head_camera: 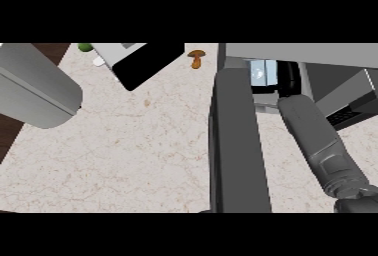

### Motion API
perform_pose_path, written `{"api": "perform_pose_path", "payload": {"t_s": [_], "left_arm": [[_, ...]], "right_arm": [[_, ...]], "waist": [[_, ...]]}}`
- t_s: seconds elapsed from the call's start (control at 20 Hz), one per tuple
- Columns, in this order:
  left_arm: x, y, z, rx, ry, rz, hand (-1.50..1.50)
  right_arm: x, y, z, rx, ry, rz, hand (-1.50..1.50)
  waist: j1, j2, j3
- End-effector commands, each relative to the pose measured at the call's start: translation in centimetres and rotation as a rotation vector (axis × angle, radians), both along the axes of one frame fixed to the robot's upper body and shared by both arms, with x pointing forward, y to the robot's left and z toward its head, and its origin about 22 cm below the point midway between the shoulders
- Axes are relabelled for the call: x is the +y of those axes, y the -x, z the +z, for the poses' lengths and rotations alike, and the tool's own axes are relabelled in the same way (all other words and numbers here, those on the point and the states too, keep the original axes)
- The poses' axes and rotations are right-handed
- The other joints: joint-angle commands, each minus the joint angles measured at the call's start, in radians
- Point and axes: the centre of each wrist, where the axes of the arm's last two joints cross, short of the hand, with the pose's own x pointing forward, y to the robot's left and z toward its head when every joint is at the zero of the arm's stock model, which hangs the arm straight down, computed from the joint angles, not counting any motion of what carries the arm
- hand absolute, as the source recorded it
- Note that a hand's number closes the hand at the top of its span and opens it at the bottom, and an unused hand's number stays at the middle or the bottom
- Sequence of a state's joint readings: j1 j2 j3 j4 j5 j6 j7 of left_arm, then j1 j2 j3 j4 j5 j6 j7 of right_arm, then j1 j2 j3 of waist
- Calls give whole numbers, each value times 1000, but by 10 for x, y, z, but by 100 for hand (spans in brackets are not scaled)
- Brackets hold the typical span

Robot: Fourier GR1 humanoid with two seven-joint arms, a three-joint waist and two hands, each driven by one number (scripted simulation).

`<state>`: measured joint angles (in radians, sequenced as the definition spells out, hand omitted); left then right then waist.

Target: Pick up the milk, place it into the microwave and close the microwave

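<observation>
Where the beige marbled surface (133,160) reaches its far edge, a black-faced grey appliance (144,62) and a brown mushroom (196,58) sit | dark grey microwave door (236,145) stands open | pale blue-white milk carton (260,75) inside the grey microwave (310,52) | black right hand (289,80) just beside the carton; grasp cannot be told.

The microwave (339,85) stands at the counter's (133,160) 2 o'clock, and its open door (236,150) runs from the centre toward 6 o'clock. The milk (260,74) sits inside it, with the right hand (289,82) just beside the milk at its 3 o'clock. A mushroom (196,59) lies at 12 o'clock, with a boxy appliance (136,60) at 11.
</observation>
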<state>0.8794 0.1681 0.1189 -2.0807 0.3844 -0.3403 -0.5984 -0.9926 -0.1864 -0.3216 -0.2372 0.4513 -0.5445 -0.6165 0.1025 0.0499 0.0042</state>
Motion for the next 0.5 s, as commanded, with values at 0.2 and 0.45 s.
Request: {"api": "perform_pose_path", "payload": {"t_s": [0.2,0.45], "left_arm": [[-1,-15,1,-3,-32,-28,-150],[-1,-30,-6,2,-45,-68,-150]], "right_arm": [[-9,-3,5,23,116,-4,-150],[3,-1,-2,49,42,47,-150]], "waist": [[25,11,1],[4,4,0]]}}
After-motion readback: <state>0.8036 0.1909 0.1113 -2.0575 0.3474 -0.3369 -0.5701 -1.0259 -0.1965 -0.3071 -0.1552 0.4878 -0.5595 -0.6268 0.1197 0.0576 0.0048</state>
